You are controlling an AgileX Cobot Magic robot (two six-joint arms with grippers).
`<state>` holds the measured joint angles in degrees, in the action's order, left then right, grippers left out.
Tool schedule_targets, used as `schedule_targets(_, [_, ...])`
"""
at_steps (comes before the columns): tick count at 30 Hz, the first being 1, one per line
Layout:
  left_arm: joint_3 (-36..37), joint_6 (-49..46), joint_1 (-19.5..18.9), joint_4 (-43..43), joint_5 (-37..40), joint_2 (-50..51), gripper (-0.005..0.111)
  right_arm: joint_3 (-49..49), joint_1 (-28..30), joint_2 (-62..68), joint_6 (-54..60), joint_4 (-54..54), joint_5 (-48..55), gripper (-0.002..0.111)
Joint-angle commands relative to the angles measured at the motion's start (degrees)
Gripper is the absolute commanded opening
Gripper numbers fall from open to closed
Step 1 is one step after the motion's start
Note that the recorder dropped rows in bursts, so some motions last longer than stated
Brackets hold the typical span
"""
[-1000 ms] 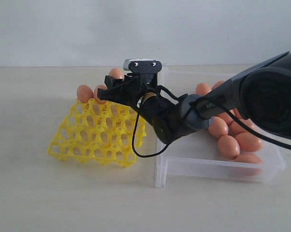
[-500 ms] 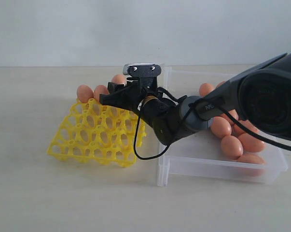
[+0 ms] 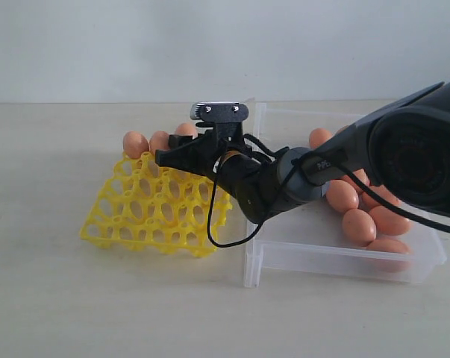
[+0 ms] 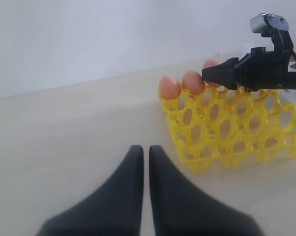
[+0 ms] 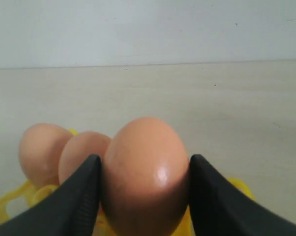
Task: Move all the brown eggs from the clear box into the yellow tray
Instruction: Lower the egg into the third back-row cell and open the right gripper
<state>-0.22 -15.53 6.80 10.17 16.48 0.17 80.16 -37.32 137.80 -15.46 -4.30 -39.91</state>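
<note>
Far to the left, your left gripper (image 4: 144, 189) hangs well above the bare table (image 4: 64, 147), its fingers pressed together on nothing, well clear of the work. Next comes the one yellow tray (image 3: 154, 216). Two seated eggs (image 3: 135, 143) stand side by side in its far row and every other cup shows empty. Just right of that pair, the right gripper (image 5: 145, 160) grasps the held egg (image 5: 145, 177), a third one, at the tray's far edge. Whether it already rests in the next cup or sits just above it cannot be told. Each finger (image 5: 81, 196) lies flat against the egg's widest part, pointed end up. That is the right place to take these. They look light, smooth, glossy and rigid but thin-shelled, so they will likely slip if pinched near either end and crack if squeezed hard. Grip across the belly with only enough pressure to carry, and open only once the lattice takes the weight, because the pointed posts could chip a dropped shell. At the right sits the one clear box (image 3: 329, 261). About nine loose eggs (image 3: 357, 226) show, clustered toward its right side and free to roll. The arm hides part of the floor, so you cannot get a full count there.
</note>
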Motion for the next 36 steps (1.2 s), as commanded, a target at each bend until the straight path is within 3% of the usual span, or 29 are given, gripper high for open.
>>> schedule_targets(1, [0.22, -0.01, 0.34, -0.09, -0.23, -0.17, 0.004, 0.09, 0.1, -0.01, -0.55, -0.34, -0.02, 0.0])
schedule_targets(4, [0.22, -0.01, 0.34, -0.09, -0.23, -0.17, 0.004, 0.09, 0.1, -0.01, -0.55, -0.34, -0.02, 0.006])
schedule_targets(12, [0.22, -0.01, 0.34, -0.09, -0.23, -0.17, 0.004, 0.09, 0.1, -0.01, -0.55, -0.34, -0.02, 0.044])
schedule_targets(14, [0.22, -0.01, 0.34, -0.09, -0.23, -0.17, 0.004, 0.09, 0.1, -0.01, -0.7, -0.34, -0.02, 0.049])
schedule_targets(30, [0.22, -0.01, 0.34, -0.09, -0.23, -0.17, 0.004, -0.14, 0.1, -2.03, -3.56, -0.57, 0.97, 0.049])
schedule_targets(36, [0.22, -0.01, 0.34, -0.09, -0.23, -0.17, 0.004, -0.12, 0.1, -7.79, -1.59, -0.57, 7.64, 0.049])
